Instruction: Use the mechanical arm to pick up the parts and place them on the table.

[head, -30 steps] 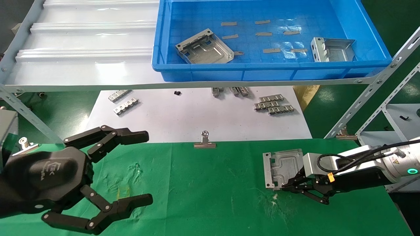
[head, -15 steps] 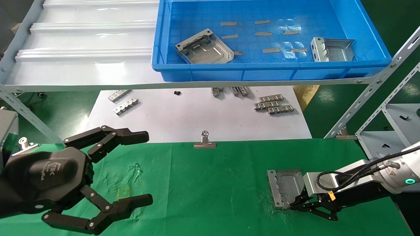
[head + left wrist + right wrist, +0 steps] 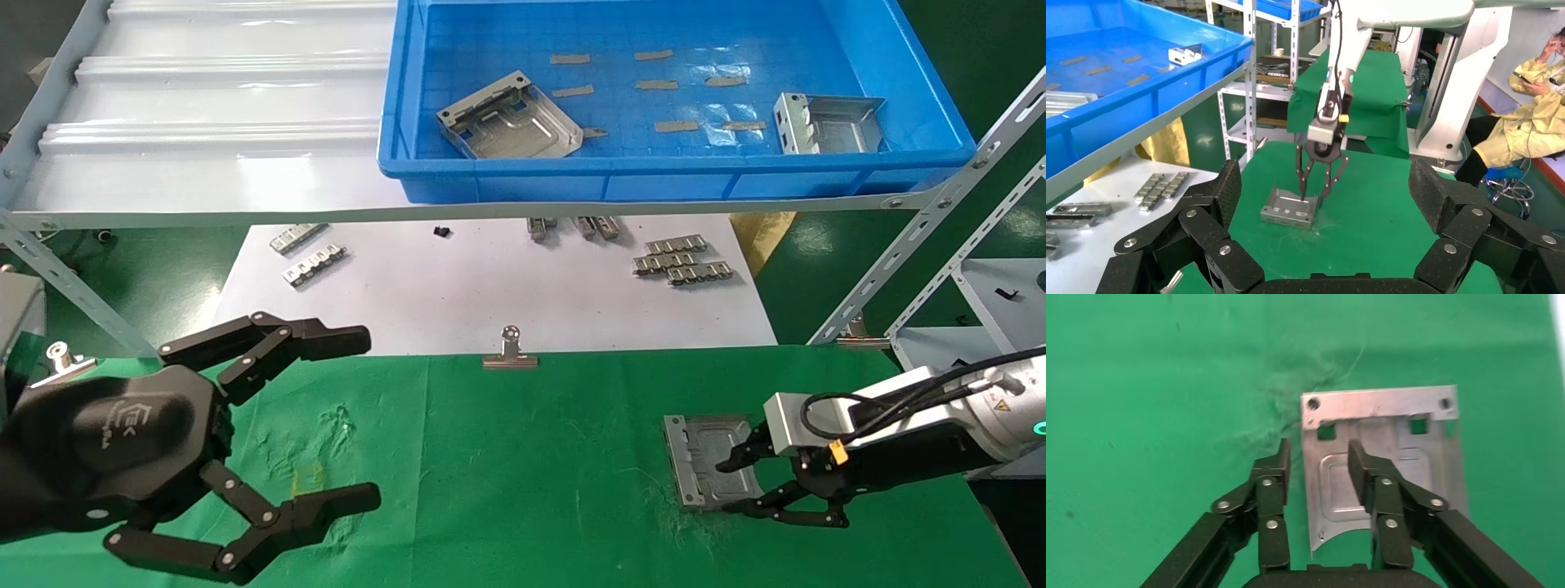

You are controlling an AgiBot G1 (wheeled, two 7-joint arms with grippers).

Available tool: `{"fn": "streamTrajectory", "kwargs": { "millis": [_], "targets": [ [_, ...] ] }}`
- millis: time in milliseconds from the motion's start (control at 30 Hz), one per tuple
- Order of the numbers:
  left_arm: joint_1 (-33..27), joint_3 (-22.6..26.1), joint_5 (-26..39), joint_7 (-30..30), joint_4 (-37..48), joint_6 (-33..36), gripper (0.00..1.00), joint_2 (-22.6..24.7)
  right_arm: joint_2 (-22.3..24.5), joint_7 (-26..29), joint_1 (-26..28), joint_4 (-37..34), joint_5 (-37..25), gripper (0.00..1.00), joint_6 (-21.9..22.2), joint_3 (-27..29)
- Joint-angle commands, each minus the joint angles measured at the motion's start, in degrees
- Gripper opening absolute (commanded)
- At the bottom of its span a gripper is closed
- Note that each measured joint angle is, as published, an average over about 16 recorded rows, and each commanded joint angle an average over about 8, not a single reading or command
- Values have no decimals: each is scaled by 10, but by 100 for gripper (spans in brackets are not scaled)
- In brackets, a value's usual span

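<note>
One silver-grey part (image 3: pixel 709 465) lies flat on the green table (image 3: pixel 531 457) at the right. My right gripper (image 3: pixel 727 488), on the white and silver arm with the green ring, is open and low over it. One finger is over the part's plate and the other over the cloth, astride its near flange; this also shows in the right wrist view (image 3: pixel 1318 459), where the part (image 3: pixel 1389 410) lies free. The left wrist view shows the part (image 3: pixel 1288 211) from afar. Two more parts (image 3: pixel 511 118) (image 3: pixel 825 122) lie in the blue tray (image 3: pixel 654 163). My left gripper (image 3: pixel 366 414) hangs open and empty at the left.
A white sheet (image 3: pixel 490 286) with narrow toothed strips (image 3: pixel 678 261) lies beyond the cloth. A binder clip (image 3: pixel 511 351) holds the cloth's far edge. Slanted shelf struts (image 3: pixel 923 237) stand at the right. A seated person (image 3: pixel 1529 131) is beyond the table.
My right gripper has lowered the part onto the green cloth and opened its jaws, letting it go. The part now lies flat. The left arm has not moved.
</note>
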Motion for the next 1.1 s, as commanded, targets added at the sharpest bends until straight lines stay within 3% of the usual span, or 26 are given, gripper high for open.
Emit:
{"fn": "streamTrajectory", "kwargs": {
  "millis": [33, 300, 667, 1100],
  "targets": [
    [0, 0, 0, 0, 0, 0, 100, 0, 5, 9, 7, -4, 9, 100, -11, 6],
    [0, 0, 0, 0, 0, 0, 100, 0, 23, 36, 15, -1, 52, 100, -18, 34],
    [0, 0, 0, 0, 0, 0, 100, 0, 23, 38, 6, 11, 51, 100, -16, 36],
    [0, 0, 0, 0, 0, 0, 100, 0, 64, 117, -80, 152, 115, 100, -3, 118]
  ]
}}
